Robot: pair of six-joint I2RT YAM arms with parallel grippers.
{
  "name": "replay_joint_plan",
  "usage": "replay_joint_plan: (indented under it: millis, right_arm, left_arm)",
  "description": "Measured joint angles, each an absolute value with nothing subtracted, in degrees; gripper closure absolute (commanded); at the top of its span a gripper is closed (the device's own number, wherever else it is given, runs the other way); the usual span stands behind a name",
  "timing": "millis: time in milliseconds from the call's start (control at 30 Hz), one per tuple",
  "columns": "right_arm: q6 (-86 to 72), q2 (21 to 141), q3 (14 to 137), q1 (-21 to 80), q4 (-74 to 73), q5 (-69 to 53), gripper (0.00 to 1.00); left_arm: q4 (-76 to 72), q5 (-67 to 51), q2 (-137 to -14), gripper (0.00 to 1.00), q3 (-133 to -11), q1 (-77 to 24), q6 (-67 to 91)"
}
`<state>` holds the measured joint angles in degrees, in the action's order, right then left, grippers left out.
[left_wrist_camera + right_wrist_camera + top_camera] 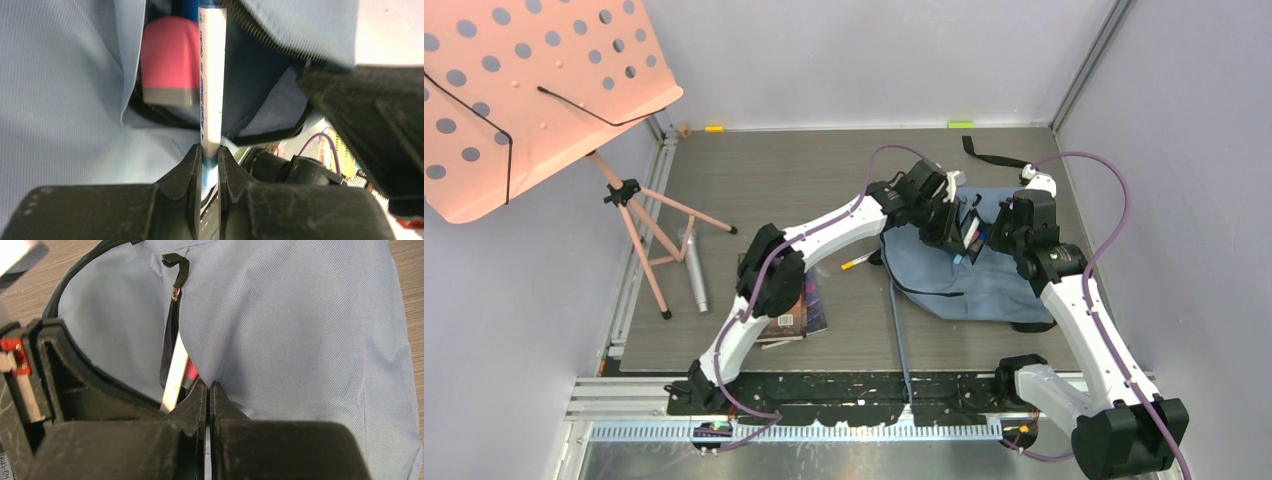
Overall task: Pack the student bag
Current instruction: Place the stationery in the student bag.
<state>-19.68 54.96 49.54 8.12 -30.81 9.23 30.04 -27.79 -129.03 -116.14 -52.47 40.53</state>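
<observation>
The grey-blue student bag [954,275] lies on the table's right half, and its zipped pocket gapes open [260,95]. My left gripper [210,156] is shut on the blue end of a white marker [210,75]. The marker's far end reaches into that pocket beside a pink and grey object [167,65] that sits inside. My right gripper [207,386] is shut on a pinch of the student bag's fabric [280,330] at the pocket's edge and holds it up. The marker [175,372] shows just left of it. From above, both grippers [964,235] [1001,240] meet over the bag.
Books [789,312] lie left of centre under the left arm, with a pen [857,262] on the table near the bag. An orange music stand [534,90] and its tripod stand at the far left beside a grey cylinder [692,268]. A black strap [992,155] trails toward the back wall.
</observation>
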Motion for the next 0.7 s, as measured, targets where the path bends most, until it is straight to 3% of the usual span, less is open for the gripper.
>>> replay_joint_plan:
  millis: [233, 433, 700]
  right_arm:
    - [-19.7, 55.0, 49.5, 8.1, -30.8, 9.2, 1.00]
    - [-19.9, 55.0, 49.5, 8.1, -30.8, 8.8, 0.99]
    - [-19.9, 55.0, 49.4, 8.1, -30.8, 8.8, 0.99]
  left_arm:
    - [25.5, -27.6, -136.0, 1.00, -125.7, -52.5, 43.8]
    - [18.9, -26.9, -139.7, 0.98, -126.9, -53.2, 45.8]
    - [10.7, -24.3, -139.0, 0.52, -121.6, -54.3, 44.5]
